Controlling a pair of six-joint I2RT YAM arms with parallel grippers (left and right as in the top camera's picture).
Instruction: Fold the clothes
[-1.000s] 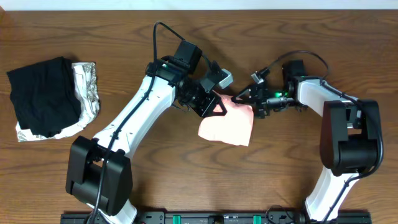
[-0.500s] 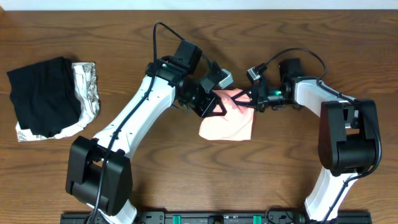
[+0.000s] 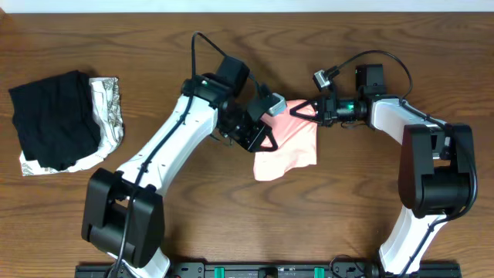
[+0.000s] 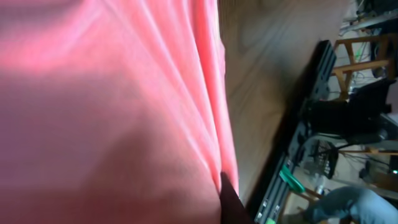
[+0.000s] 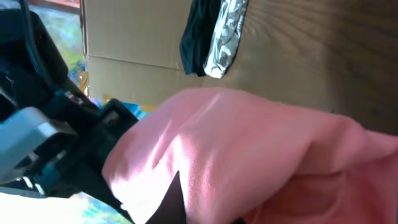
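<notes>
Two arms meet at mid-table [image 3: 69, 232], with bare wood open in front, behind and toward the far-left pile. The pink T-shirt [image 3: 292, 150] sits bunched at centre between both hands, lower edge ragged toward the front. Its lettering is not visible, and I can't tell if it's lifted clear. The black garment [image 3: 50, 120] lies far left, well apart, covering the silvery cloth [image 3: 110, 108] except its right and lower edges. The left hand [image 3: 268, 141] is pinched on the shirt's left edge, and its wrist view is about half fabric. The right hand [image 3: 299, 112] is pinched on the upper corner, tips mostly buried in folds.
</notes>
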